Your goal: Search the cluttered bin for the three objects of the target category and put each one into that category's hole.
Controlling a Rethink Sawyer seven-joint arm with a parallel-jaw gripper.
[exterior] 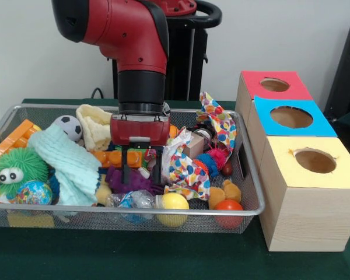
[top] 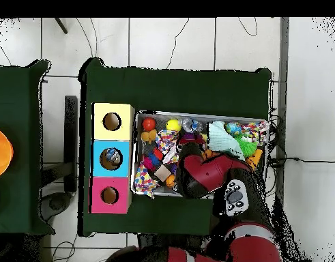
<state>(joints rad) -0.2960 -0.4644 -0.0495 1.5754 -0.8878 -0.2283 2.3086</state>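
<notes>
1. The bin (exterior: 248,175) sits on the green bench (exterior: 134,256), packed with toys and cloths; in the overhead view the bin (top: 136,153) lies just beside a row of three boxes.
2. The arm (exterior: 141,70) comes down at a slant into the middle of the bin. The jaws (exterior: 142,168) point down with two black fingers (exterior: 126,166) set wide apart, gripping nothing, their tips among the purple toy (exterior: 131,182) and orange blocks (exterior: 114,157).
3. One crushed bottle (exterior: 131,200) with a blue label lies at the bin's front wall, just below the jaws and touching a yellow ball (exterior: 174,202). In the overhead view it shows as a clear shape (top: 190,125) beside the yellow ball (top: 173,125).
4. Another bottle (top: 112,157) shows inside the blue box's hole in the overhead view.
5. A mint cloth (exterior: 67,166) lies left of the jaws, a spotted cloth (exterior: 189,166) to their right.
6. The boxes stand right of the bin: red (exterior: 268,87), blue (exterior: 291,116), yellow (exterior: 315,169), each with a round hole on top.
</notes>
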